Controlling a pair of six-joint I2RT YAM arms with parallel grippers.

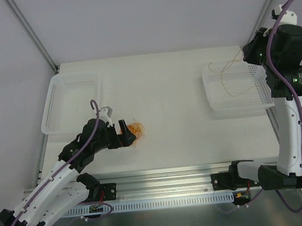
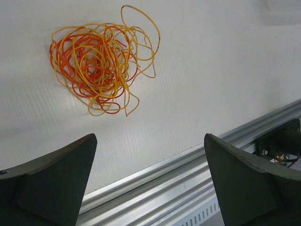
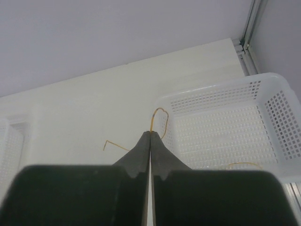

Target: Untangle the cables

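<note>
Both arms rise from the near edge of the counter (image 1: 165, 89), the left arm (image 1: 55, 184) stretched low and forward, the right arm (image 1: 292, 129) standing tall at the right edge and bent over at the top. White and bare in the middle, the counter carries two white mesh baskets. The left basket (image 1: 50, 111) sits against the left edge. The right basket (image 1: 238, 109) sits against the right edge, toward the far side. A metal rail (image 1: 164, 185) runs along the near edge between the arm bases.

The left pincer (image 2: 149, 141) hangs wide, its two dark fingers well apart and gripping nothing. Just beyond it lies the tangle of cables (image 2: 96, 66), thin red-orange and yellow-orange threads curled into a loose knot of loops, flat on the counter left of the middle and toward the near edge, touching neither finger.

The right pincer (image 3: 150, 134) is pressed tight high above the right basket, with a single cable (image 3: 157, 113) nipped at its very tips. This pale yellow-orange thread arches up in a small loop, and more of it trails down into the basket.
</note>
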